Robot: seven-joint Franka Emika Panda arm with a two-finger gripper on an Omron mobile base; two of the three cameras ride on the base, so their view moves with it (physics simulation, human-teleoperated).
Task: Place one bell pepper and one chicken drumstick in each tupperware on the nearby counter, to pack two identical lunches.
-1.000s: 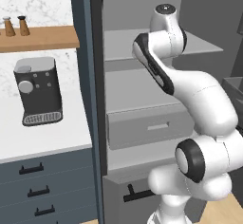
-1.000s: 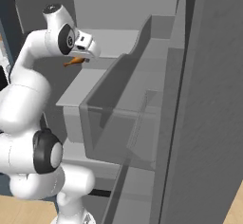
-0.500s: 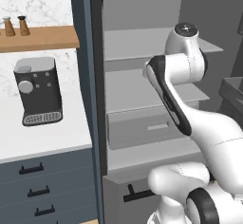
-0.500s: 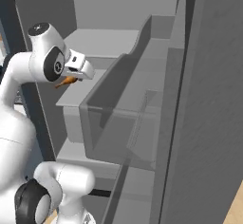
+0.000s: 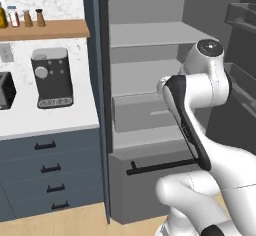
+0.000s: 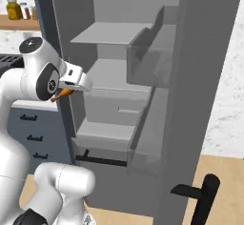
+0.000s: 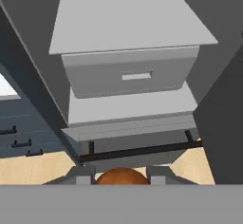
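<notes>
My gripper (image 6: 63, 92) hangs in front of the open fridge, at its left side, level with the middle shelf. It is shut on an orange-brown lump that looks like the chicken drumstick (image 6: 60, 94). In the hand view the drumstick (image 7: 121, 176) bulges between my gripper's (image 7: 121, 172) two fingers, below the fridge's bottom drawer. The counter (image 5: 50, 121) lies left of the fridge, a white top over dark blue-grey drawers. The tupperware and the bell pepper are out of view.
The fridge stands open with bare grey shelves (image 5: 150, 32) and a closed inner drawer (image 7: 128, 76). Its door (image 6: 209, 100) swings out on the right, carrying clear bins (image 6: 152, 59). A coffee machine (image 5: 50, 77) stands on the counter under a wooden shelf (image 5: 45, 29).
The hand has pulled back out of the fridge, down and to the left, with the drumstick still in it. The whole picture has shifted, so the base has moved.
</notes>
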